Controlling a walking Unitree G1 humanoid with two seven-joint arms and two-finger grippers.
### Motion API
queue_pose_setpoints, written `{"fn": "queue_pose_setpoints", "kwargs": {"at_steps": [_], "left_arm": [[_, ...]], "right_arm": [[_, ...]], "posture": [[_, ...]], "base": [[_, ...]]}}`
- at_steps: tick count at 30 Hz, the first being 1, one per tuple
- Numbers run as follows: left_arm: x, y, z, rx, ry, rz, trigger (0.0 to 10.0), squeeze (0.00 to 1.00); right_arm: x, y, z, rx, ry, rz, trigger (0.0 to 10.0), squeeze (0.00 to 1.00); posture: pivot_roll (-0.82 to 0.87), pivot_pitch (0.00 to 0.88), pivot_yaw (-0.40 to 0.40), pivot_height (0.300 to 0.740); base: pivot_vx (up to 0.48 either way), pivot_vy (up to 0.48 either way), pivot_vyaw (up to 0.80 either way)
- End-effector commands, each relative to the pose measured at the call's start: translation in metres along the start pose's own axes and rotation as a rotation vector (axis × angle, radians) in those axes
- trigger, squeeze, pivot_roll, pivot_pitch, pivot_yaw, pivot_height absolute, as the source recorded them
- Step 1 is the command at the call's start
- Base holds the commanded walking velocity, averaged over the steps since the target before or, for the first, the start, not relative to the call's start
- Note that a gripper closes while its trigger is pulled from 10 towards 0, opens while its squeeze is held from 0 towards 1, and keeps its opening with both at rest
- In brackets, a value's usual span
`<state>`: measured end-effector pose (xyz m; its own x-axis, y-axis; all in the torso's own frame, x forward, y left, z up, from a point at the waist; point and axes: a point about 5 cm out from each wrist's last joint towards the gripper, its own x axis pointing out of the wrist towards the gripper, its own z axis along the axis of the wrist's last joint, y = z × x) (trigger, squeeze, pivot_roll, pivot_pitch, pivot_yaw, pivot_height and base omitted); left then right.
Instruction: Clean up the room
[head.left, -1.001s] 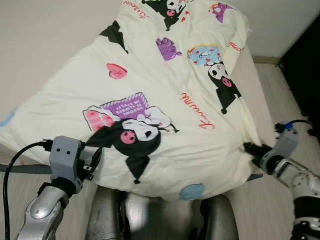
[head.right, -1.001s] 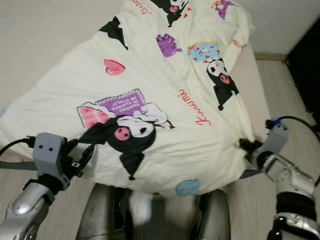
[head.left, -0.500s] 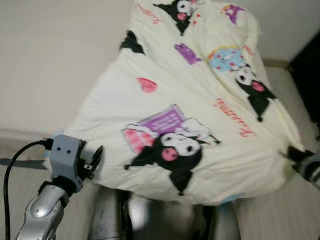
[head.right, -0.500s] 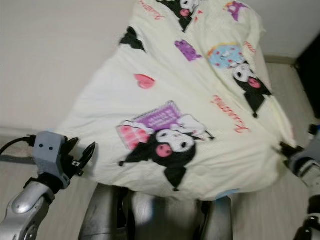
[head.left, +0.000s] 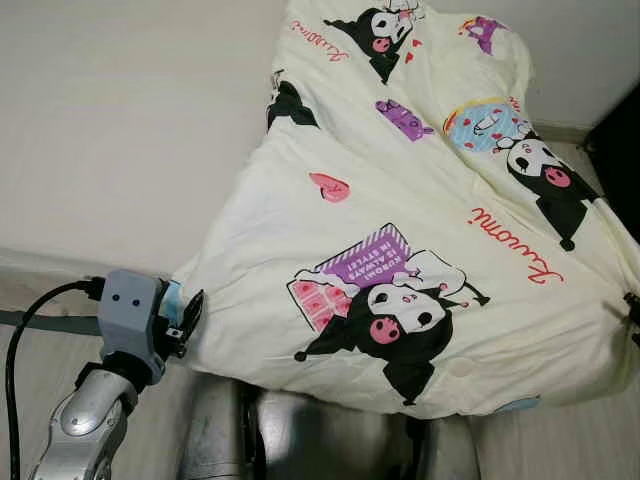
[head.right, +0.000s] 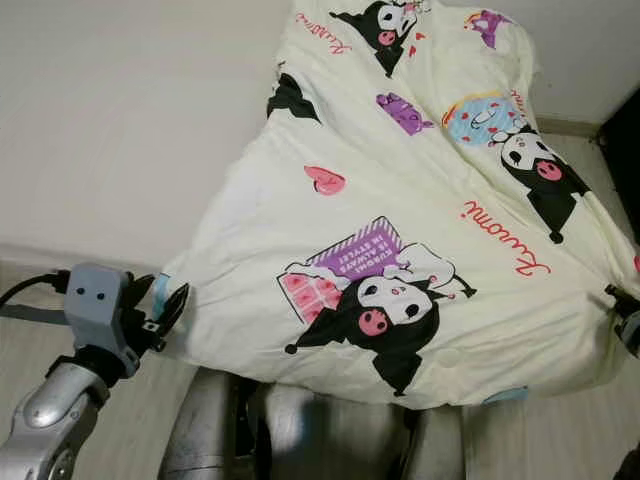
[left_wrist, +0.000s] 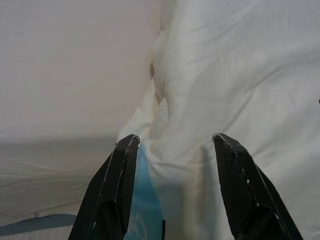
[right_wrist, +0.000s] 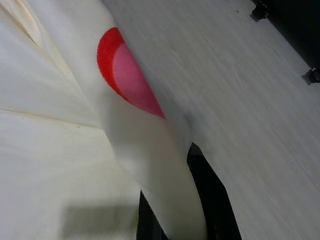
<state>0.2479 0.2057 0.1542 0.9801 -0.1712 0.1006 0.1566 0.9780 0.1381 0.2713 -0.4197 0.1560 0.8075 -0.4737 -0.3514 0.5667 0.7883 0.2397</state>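
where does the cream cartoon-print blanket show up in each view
Left eye view: the cream cartoon-print blanket covers the middle and right, draped over the white mattress.
Right eye view: same spread, sitting slightly further left.
Left wrist view: its pale near corner lies between the open left gripper fingers.
Right wrist view: a fold with a red heart runs into the right gripper.
Shared landmark: the purple book print, seen by both eyes.

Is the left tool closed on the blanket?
No: in the left wrist view the left tool has its fingers spread apart, the blanket lying between them ungripped.
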Motion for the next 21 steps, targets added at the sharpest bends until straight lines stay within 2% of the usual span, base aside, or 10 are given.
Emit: {"fn": "queue_pose_setpoints", "kwargs": {"at_steps": [1,3,4,12,13,16,17,19,20,21], "left_arm": [[-0.004,-0.003,-0.007,-0.006,0.025,-0.005,10.0,0.00],[-0.004,-0.003,-0.007,-0.006,0.025,-0.006,10.0,0.00],[-0.004,-0.004,-0.006,-0.006,0.025,-0.007,10.0,0.00],[-0.005,-0.005,-0.007,-0.009,0.027,-0.014,10.0,0.00],[-0.005,-0.005,-0.007,-0.011,0.027,-0.014,10.0,0.00],[-0.004,-0.006,-0.006,-0.014,0.026,-0.015,10.0,0.00],[-0.004,-0.006,-0.006,-0.015,0.025,-0.015,10.0,0.00],[-0.004,-0.006,-0.007,-0.017,0.025,-0.015,10.0,0.00],[-0.003,-0.005,-0.007,-0.024,0.025,-0.009,10.0,0.00],[-0.003,-0.005,-0.007,-0.030,0.026,-0.005,10.0,0.00]], "right_arm": [[-0.005,-0.028,-0.006,-0.026,0.014,-0.167,10.0,0.76],[-0.005,-0.028,-0.007,-0.025,0.015,-0.169,10.0,0.76],[-0.005,-0.028,-0.007,-0.020,0.013,-0.168,10.0,1.00],[-0.003,-0.026,0.000,-0.033,-0.022,-0.199,10.0,1.00],[-0.004,-0.027,0.005,-0.030,-0.050,-0.231,10.0,0.00],[-0.005,-0.030,0.014,-0.019,-0.109,-0.287,10.0,0.00],[-0.007,-0.028,0.024,-0.001,-0.176,-0.302,10.0,0.00],[-0.008,-0.027,0.030,0.013,-0.224,-0.314,10.0,0.00],[-0.011,-0.007,0.052,-0.020,-0.395,-0.211,10.0,0.00],[-0.013,0.007,0.060,-0.037,-0.460,-0.132,10.0,0.00]], "posture": [[0.18,0.310,-0.069,0.522],[0.18,0.310,-0.069,0.522],[0.19,0.310,-0.069,0.522],[0.19,0.312,-0.067,0.522],[0.18,0.312,-0.068,0.522],[0.18,0.312,-0.068,0.522],[0.19,0.312,-0.067,0.522],[0.19,0.312,-0.067,0.522],[0.19,0.312,-0.064,0.522],[0.18,0.313,-0.062,0.522]], "base": [[0.000,0.000,0.00],[0.000,0.000,0.00],[0.000,0.000,0.00],[0.000,0.000,0.00],[0.000,0.000,0.00],[0.000,0.000,0.00],[0.000,0.000,0.00],[0.000,0.000,0.00],[0.000,0.000,0.00],[0.000,0.000,0.00]]}}
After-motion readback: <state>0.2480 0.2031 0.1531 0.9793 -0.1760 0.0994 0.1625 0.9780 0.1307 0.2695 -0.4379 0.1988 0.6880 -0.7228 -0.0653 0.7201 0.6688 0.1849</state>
